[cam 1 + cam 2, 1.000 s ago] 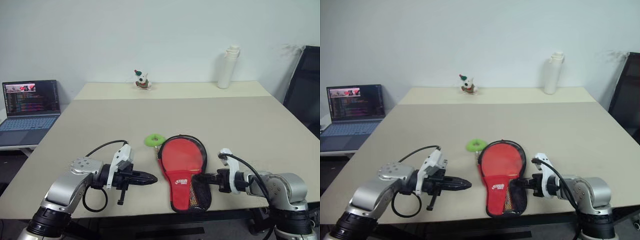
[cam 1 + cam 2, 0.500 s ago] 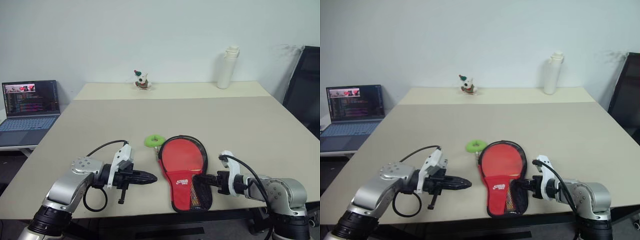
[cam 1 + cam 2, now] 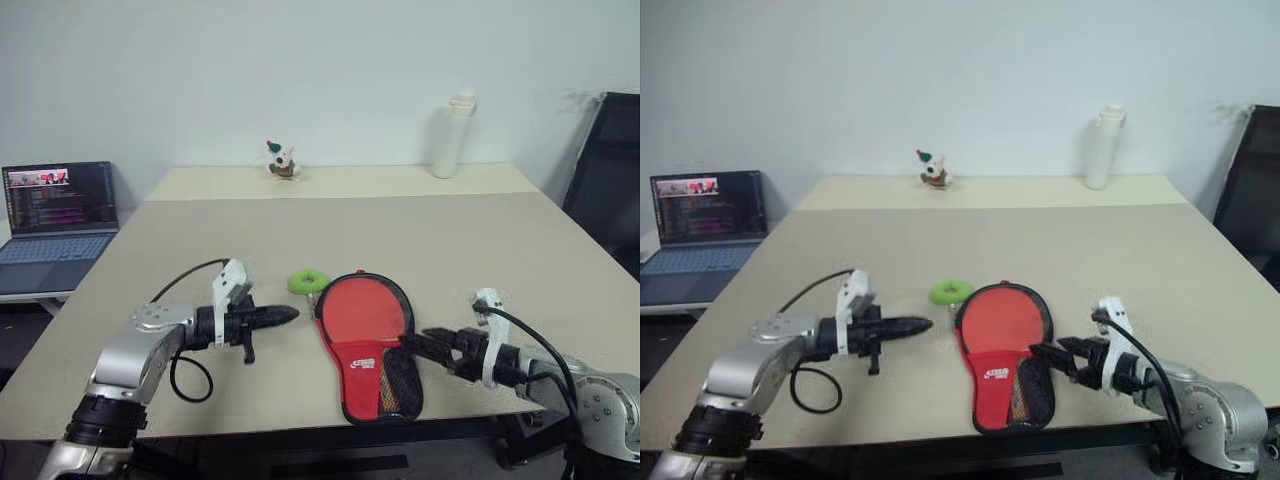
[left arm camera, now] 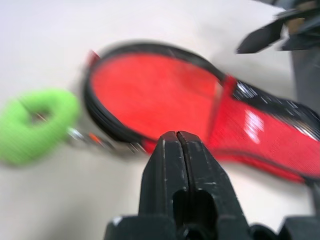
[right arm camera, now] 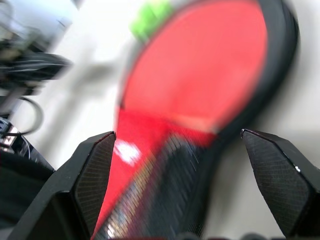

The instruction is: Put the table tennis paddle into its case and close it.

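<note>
The table tennis paddle [image 3: 366,311] is lying on the bench [image 3: 480,250] near its front edge, its round red face up and sitting inside the case [image 3: 385,385], whose black rim is curving around the head. The case's red flap with white lettering and its mesh patch are covering the handle end, which is pointing toward the front edge. The rim around the head is standing unclosed, with the red face showing.

A small green ring [image 3: 308,281] is resting just beside the head of the case, on the robot's left of it.

The right gripper [image 3: 425,343] is hovering just right of the case's handle end, its jaws spread wide and grasping nothing; in the right wrist view the two fingers [image 5: 95,170] are standing well apart on either side of the case. The left gripper [image 3: 288,315] is pointing toward the case from the left, apart from it, its jaws pressed together and empty.

Farther back, a small toy figure [image 3: 281,160] and a white bottle [image 3: 449,137] are standing near the bench's far edge. A laptop [image 3: 58,215] is sitting open off to the left.
</note>
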Controlling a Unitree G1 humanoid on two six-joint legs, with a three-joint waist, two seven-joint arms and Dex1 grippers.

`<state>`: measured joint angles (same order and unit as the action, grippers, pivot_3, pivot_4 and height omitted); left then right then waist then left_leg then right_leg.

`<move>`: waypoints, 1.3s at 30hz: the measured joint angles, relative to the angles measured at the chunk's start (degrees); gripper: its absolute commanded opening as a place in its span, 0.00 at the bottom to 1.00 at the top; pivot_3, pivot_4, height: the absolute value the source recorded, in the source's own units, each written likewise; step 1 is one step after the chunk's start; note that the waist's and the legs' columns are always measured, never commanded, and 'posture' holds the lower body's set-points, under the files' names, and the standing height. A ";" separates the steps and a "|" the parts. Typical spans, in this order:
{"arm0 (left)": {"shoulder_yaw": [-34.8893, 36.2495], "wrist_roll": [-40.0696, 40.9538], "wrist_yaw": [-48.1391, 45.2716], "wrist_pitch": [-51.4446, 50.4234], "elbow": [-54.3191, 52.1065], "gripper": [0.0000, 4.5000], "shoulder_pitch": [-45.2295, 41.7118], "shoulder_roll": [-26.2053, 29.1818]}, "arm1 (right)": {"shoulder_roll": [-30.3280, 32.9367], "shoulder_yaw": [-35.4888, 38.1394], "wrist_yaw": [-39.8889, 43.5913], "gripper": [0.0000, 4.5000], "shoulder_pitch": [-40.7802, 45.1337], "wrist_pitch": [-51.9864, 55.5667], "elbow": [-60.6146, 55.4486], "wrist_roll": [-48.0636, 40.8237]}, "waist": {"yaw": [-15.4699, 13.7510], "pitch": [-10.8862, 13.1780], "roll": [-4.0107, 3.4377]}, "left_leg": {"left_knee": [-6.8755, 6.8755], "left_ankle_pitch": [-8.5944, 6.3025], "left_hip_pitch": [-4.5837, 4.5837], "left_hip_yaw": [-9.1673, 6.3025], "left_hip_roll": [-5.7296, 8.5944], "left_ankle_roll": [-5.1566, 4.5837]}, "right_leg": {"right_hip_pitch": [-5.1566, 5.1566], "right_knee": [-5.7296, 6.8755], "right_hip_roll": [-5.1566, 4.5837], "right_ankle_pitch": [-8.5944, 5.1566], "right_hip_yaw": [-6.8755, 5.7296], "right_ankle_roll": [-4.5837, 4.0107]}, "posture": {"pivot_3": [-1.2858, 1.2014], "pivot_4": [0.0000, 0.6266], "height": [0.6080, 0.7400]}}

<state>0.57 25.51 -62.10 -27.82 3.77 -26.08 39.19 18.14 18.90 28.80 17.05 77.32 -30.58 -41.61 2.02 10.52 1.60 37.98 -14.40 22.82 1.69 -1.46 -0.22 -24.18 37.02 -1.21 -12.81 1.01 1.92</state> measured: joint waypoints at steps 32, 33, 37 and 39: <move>-5.50 -23.55 13.67 23.21 59.24 0.71 -29.40 -16.50 | 4.32 -23.81 -0.57 1.00 4.47 -26.20 6.40 14.35 | -0.68 -0.11 0.13 | 0.09 0.00 0.08 -0.07 0.07 0.00 | 0.04 0.01 -0.03 0.01 -0.10 -0.01 | 0.52 0.24 1.00; -5.29 -23.60 13.66 23.27 59.30 0.64 -29.40 -16.56 | 4.01 -24.25 -0.65 1.00 4.78 -26.32 6.71 14.56 | -0.68 -0.11 0.13 | 0.09 0.00 0.08 -0.06 0.07 0.00 | 0.04 0.01 -0.03 0.01 -0.10 -0.01 | 0.52 0.24 1.00; -4.83 -23.67 12.70 23.41 59.42 0.33 -29.35 -16.76 | 1.95 -26.51 -1.03 1.00 6.96 -26.71 10.38 15.82 | -0.67 -0.12 0.15 | 0.09 0.00 0.08 -0.06 0.07 0.00 | 0.05 0.01 -0.03 0.02 -0.09 -0.02 | 0.52 0.24 1.00; -4.82 -23.69 12.28 23.51 59.40 0.18 -29.28 -16.90 | 1.07 -28.00 -1.36 1.00 7.61 -27.47 12.72 16.84 | -0.66 -0.13 0.16 | 0.09 0.00 0.08 -0.06 0.07 0.00 | 0.05 0.01 -0.03 0.02 -0.10 -0.02 | 0.52 0.24 1.00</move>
<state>-4.25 1.82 -49.82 -4.31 63.17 -55.36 22.29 19.21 -9.11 27.43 24.67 49.85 -17.85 -24.76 1.36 10.39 1.76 38.07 -14.40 22.90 1.64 -1.39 -0.22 -24.13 37.03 -1.24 -12.79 0.91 1.91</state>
